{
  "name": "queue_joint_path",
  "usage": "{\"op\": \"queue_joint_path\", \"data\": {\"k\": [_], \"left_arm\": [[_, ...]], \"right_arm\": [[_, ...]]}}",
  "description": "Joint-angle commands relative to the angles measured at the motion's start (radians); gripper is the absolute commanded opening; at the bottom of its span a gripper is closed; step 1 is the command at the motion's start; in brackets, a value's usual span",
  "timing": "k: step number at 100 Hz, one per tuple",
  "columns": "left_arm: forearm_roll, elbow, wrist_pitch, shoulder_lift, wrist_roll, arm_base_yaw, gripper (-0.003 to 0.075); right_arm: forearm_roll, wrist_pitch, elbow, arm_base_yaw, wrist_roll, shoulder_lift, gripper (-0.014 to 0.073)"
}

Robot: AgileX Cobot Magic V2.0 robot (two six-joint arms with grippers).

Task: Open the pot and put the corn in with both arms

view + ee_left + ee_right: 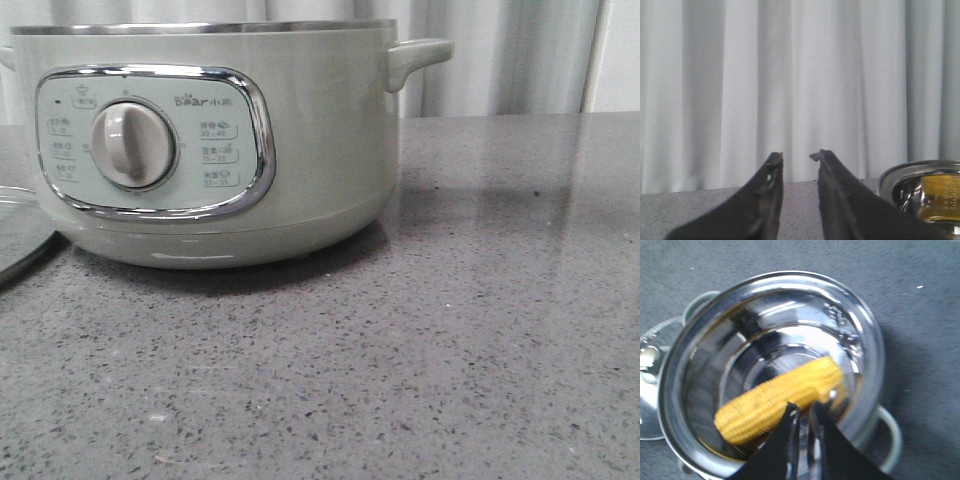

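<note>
- Grey speckled countertop (pixel 450 350) under everything, pale pleated curtain (pixel 500 55) behind.
- Right gripper (pixel 804 410) above the open pot, fingers close together with only a thin slit between; nothing clamped.
- Just beyond those tips, lying in the steel bowl: the corn (pixel 780 397), slanted from about 8 o'clock to 2 o'clock across the bottom.
- Left gripper (pixel 797 157) parted a little, empty, pointed at the curtain; steel rim of the pot at 4 o'clock in that view.
- Around the corn: the pot (pixel 220 140), sage-green, open; glass lid (pixel 22 235) flat on the counter at 9 o'clock of the pot, close beside its base.
- Judged stage: corn apparently released, task near done.
- To finish well: lift the right arm straight up, clear of the rim, no sideways drift toward the pot handle; keep the left arm away from the lid.
- Hard to make out: whether the right fingertips touch the corn or hang just above it; blur blocks a verdict.
- Cut off: most of the lid in the front view, the pot's left handle, both arms there.
- Unseen from the front: the pot's inside, hence the corn.
</note>
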Motion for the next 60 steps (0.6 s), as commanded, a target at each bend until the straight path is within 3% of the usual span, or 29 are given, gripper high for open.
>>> {"op": "queue_joint_path", "data": {"k": [1, 8, 37, 60], "left_arm": [[0.004, -0.036, -0.002, -0.037, -0.01, -0.001, 0.002], [0.004, -0.036, 0.058, -0.072, -0.01, -0.001, -0.002], [0.004, -0.036, 0.168, -0.24, -0.03, -0.001, -0.002], [-0.008, -0.028, 0.361, -0.356, -0.03, -0.001, -0.002]], "right_arm": [[-0.061, -0.05, 0.016, -0.001, -0.017, -0.087, -0.0074], [-0.094, -0.092, 0.078, -0.001, -0.017, -0.134, -0.0074], [-0.13, -0.251, 0.388, -0.001, -0.017, -0.374, -0.0074], [-0.201, -0.456, 0.671, -0.001, -0.017, -0.593, -0.0074]]}}
